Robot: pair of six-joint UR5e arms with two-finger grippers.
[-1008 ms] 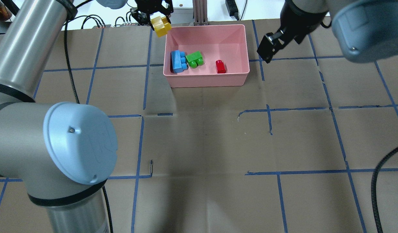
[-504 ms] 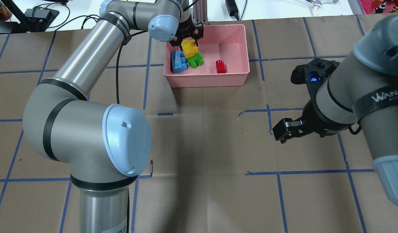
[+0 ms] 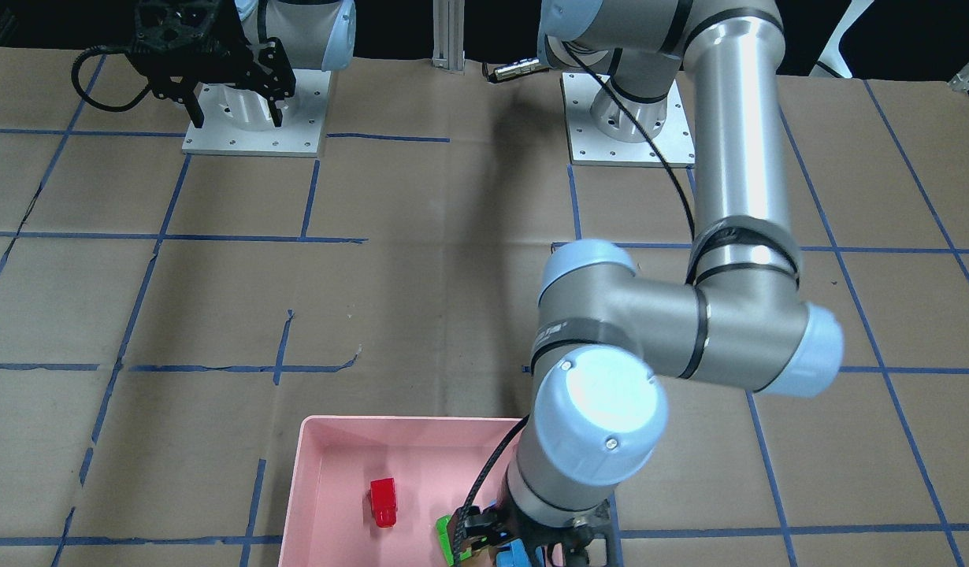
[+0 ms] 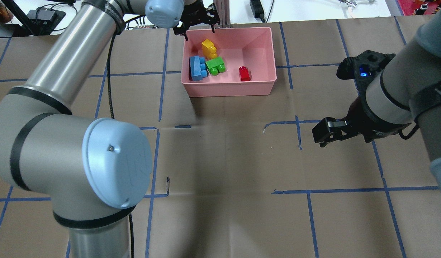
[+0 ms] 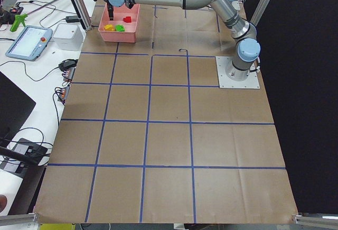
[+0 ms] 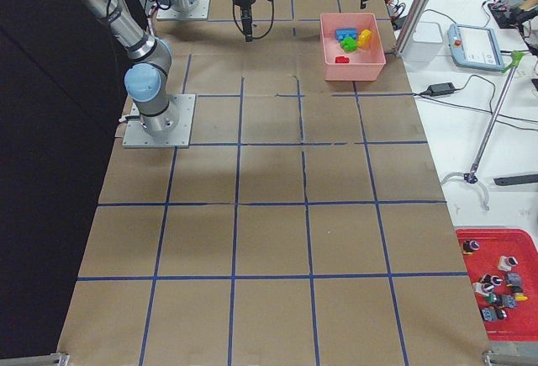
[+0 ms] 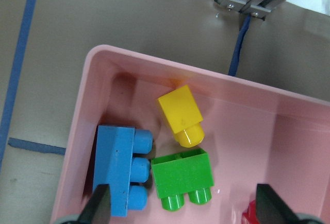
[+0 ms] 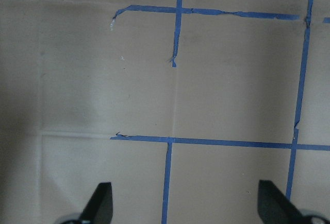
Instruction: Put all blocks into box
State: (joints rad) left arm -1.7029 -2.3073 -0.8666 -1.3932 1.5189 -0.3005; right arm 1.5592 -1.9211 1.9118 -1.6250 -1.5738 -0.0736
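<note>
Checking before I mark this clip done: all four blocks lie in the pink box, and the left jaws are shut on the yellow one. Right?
Not quite. The left jaws are open, holding nothing; the yellow block lies free in the pink box, as the left wrist view shows. The rest is right.

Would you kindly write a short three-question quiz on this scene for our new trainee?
1. True or false: the yellow two-stud plastic brick lies inside the shallow pink plastic tray.
2. How many bricks are in the tray?
3. The left arm's jaws are: A) open and empty; B) shut on the green two-stud plastic brick; C) shut on the tray's rim.
Key: 1 true; 2 four; 3 A.
</note>
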